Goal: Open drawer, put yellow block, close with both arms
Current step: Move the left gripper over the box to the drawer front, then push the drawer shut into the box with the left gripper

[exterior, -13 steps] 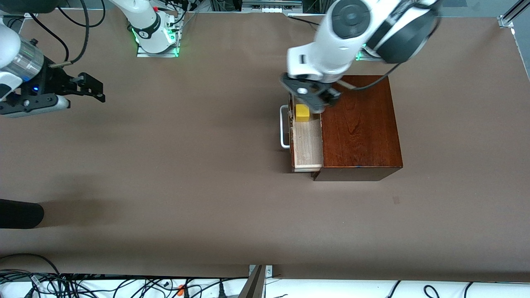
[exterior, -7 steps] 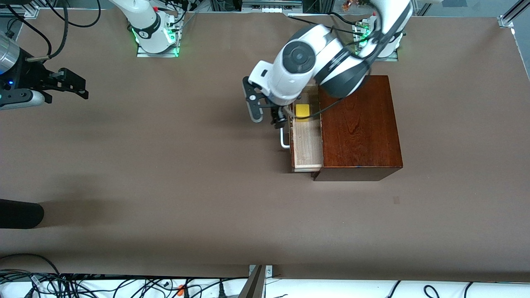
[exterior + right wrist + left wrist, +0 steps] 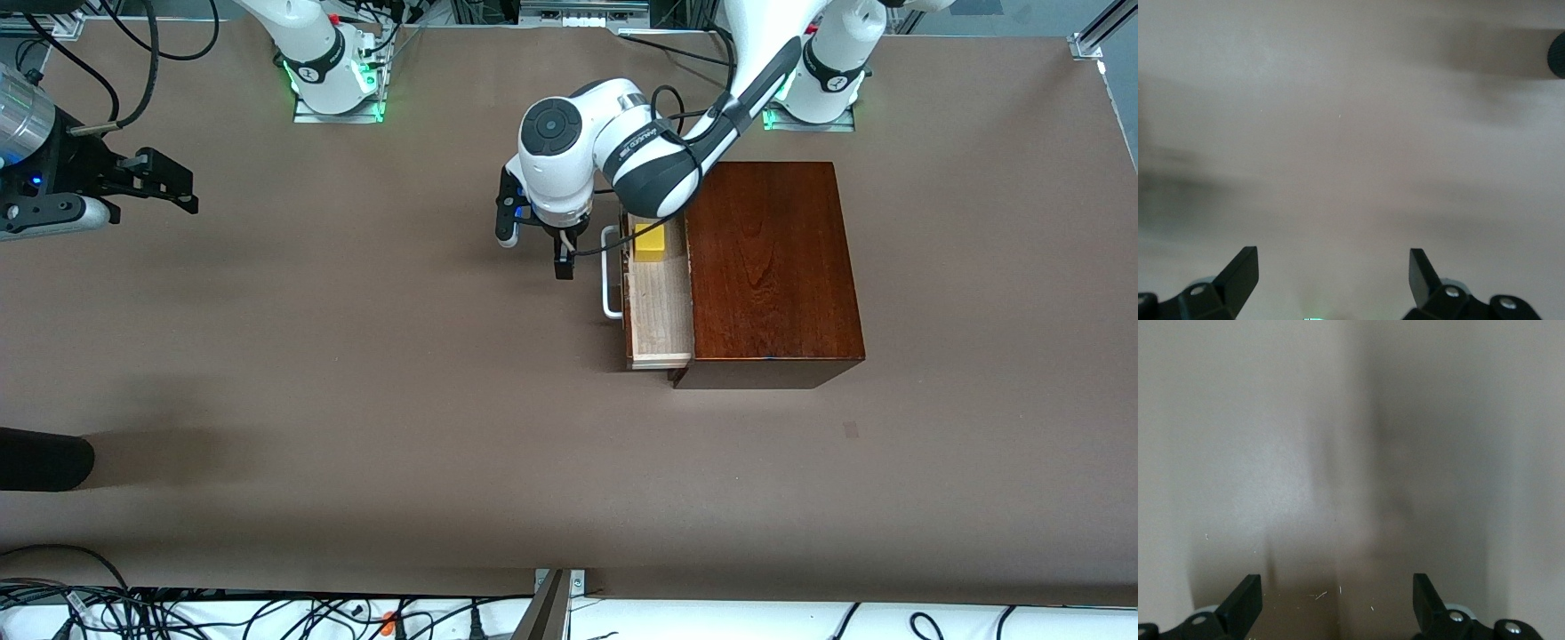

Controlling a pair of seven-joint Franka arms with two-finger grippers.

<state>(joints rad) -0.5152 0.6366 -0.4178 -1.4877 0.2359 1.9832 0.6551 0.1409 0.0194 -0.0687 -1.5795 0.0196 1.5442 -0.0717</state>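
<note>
The yellow block (image 3: 649, 243) lies in the open drawer (image 3: 660, 307); both claws spread, empty.

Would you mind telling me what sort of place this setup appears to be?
Probably a robotics lab: two bench-mounted arms, the left arm and right arm, a brown-covered table, and loose cables along its edge.

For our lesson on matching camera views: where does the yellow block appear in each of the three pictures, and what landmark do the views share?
Front view: the yellow block lies in the open drawer, at its end farther from the front camera.
Left wrist view: not in it, only bare table.
Right wrist view: not in it.
Shared landmark: the brown table surface.
</note>
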